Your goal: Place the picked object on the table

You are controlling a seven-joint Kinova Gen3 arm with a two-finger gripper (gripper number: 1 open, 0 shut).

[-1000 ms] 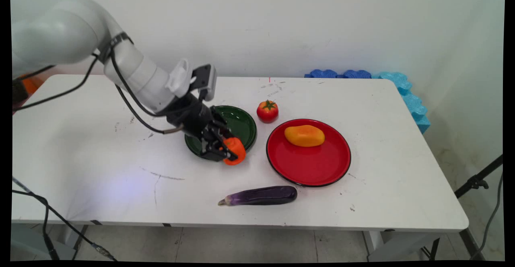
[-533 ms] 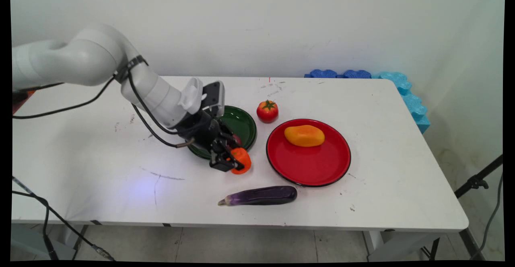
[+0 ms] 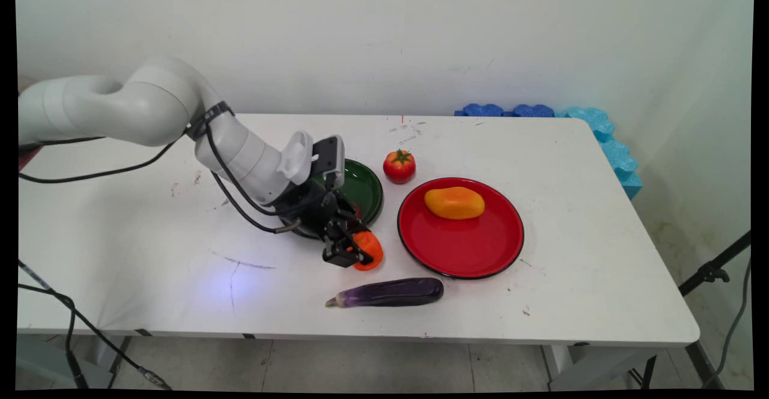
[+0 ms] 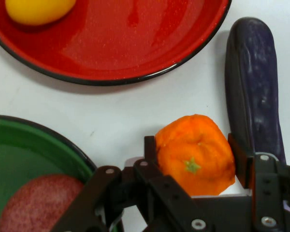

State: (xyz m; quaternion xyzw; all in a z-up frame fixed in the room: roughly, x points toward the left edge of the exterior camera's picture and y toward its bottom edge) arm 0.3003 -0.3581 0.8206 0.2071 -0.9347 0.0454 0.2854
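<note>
My black gripper (image 3: 355,252) (image 4: 193,157) is shut on an orange fruit (image 3: 368,250) (image 4: 195,154), held low over the table between the green plate (image 3: 360,190) (image 4: 24,145) and the purple eggplant (image 3: 390,292) (image 4: 253,82). The hand view shows a finger (image 4: 151,150) on each side of the orange, pressed against it. A reddish round thing (image 4: 36,203) lies in the green plate, mostly hidden by the arm in the main view. The red plate (image 3: 462,246) (image 4: 125,43) to the right holds a yellow-orange mango (image 3: 455,202) (image 4: 38,9).
A red tomato (image 3: 399,165) stands behind the two plates. Blue foam pieces (image 3: 601,131) line the table's far right corner and right edge. Black cables hang from the arm at the left.
The arm has carried the orange down and toward the near side, off the green plate's rim to just in front of it, closer to the eggplant. The grip stayed shut.
</note>
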